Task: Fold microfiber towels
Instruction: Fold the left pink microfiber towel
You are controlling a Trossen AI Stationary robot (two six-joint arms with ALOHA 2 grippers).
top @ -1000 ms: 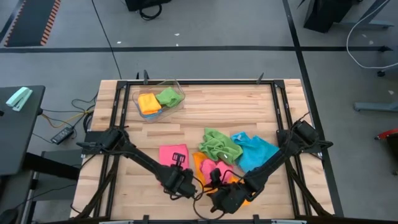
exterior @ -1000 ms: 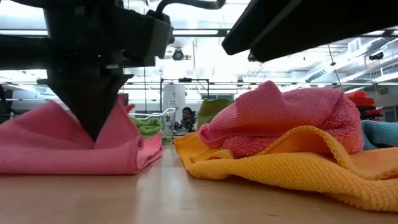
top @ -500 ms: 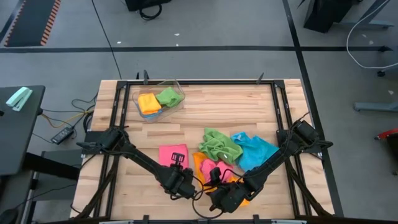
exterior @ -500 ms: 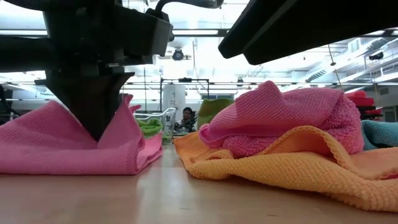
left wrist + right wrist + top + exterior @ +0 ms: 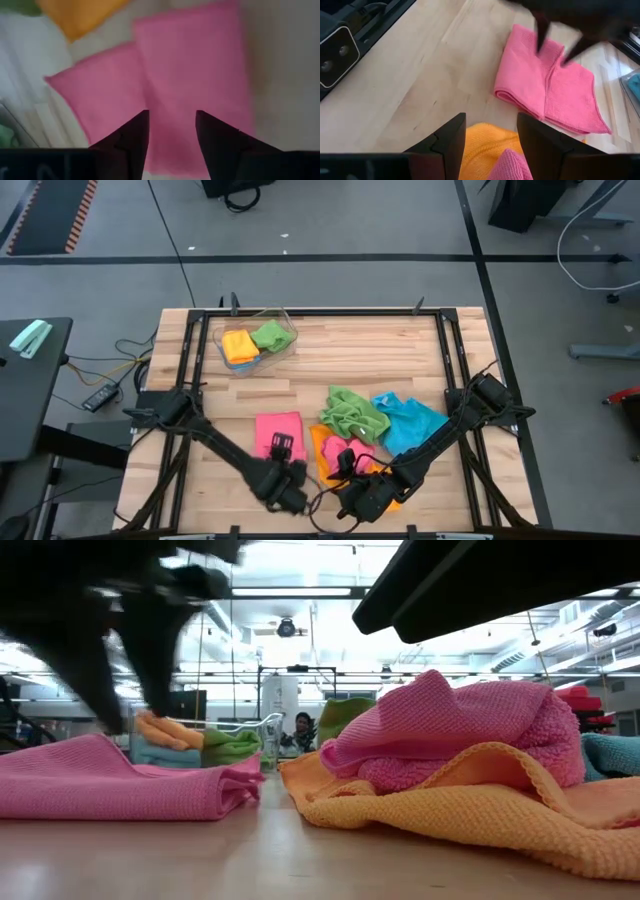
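The left gripper (image 5: 285,476), jaws now parted and empty, has lifted off the folded pink towel (image 5: 278,429) at the table's (image 5: 340,350) seven o'clock, while the right gripper (image 5: 352,500) waits open.

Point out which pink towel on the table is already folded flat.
The pink towel lying alone, left of the pile, just ahead of the left gripper. The other pink towel sits crumpled on the orange towel.

A folded pink towel (image 5: 278,430) lies flat near the table's front edge. Beside it a crumpled pink towel (image 5: 336,451) sits on a rumpled orange one (image 5: 322,444). Green (image 5: 354,414) and blue (image 5: 411,423) towels lie bunched toward the right edge.
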